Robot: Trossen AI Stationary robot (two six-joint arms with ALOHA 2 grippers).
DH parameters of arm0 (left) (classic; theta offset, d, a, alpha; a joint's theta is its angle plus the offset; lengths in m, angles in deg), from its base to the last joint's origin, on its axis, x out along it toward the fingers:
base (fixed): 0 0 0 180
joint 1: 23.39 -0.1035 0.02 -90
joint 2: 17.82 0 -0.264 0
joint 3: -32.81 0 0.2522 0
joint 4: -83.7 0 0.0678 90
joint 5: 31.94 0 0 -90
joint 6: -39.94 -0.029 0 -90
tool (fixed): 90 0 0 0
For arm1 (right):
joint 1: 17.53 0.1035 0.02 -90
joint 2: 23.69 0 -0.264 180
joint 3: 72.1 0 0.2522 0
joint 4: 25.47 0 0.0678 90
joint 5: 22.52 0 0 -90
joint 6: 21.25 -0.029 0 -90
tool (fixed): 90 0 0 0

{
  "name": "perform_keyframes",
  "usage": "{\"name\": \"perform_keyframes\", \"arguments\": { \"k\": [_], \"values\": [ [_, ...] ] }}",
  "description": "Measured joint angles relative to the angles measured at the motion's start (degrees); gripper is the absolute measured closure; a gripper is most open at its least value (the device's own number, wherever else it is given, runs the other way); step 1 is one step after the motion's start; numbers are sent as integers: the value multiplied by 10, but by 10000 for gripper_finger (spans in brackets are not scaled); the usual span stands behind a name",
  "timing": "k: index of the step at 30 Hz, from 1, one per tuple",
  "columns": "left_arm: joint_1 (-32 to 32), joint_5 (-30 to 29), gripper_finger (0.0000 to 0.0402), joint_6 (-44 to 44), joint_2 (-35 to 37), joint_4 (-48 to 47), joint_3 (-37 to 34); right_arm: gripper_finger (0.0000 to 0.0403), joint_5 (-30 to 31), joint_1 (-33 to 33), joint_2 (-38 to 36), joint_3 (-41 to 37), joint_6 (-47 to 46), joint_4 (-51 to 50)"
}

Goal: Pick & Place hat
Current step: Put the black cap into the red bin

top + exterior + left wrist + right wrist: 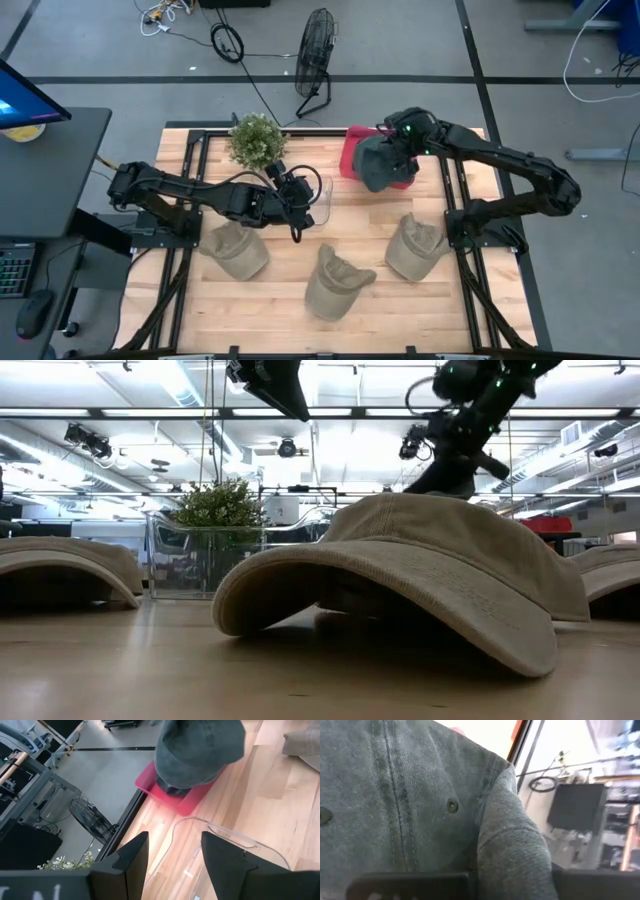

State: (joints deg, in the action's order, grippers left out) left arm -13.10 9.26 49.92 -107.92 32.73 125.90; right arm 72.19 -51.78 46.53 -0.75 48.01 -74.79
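One grey hat [378, 165] hangs limp from my right end effector [392, 150], clamped over the red bin [352, 152] — soft, light; left end effector [300, 195] open, empty.

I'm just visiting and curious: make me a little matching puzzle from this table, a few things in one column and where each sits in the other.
Things:
1. dark grey denim cap
2. small green potted plant
3. clear plastic box
4. middle tan cotton cap

Places:
A. at the table's back edge
B. nearest the front edge
C. over the red plastic bin, at the right claw
D. just ahead of the left claw

Pairs: 1-C, 2-A, 3-D, 4-B
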Motion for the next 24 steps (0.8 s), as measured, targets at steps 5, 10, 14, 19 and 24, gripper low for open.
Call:
{"name": "perform_keyframes", "arguments": {
  "k": [5,10,14,19,24],
  "values": [
    [0,0,216,2,0,-1,0,362,-71,-47,34,1,0,6],
    [0,1,216,24,0,-11,0,362,-75,-78,81,0,-63,39],
    [0,10,216,31,0,-24,0,346,-73,-93,118,0,-134,54],
    [0,12,216,40,0,-25,0,302,-68,-97,142,0,-177,55],
    [0,12,216,44,0,-25,0,252,-5,-89,127,0,-194,51]
  ]
}}
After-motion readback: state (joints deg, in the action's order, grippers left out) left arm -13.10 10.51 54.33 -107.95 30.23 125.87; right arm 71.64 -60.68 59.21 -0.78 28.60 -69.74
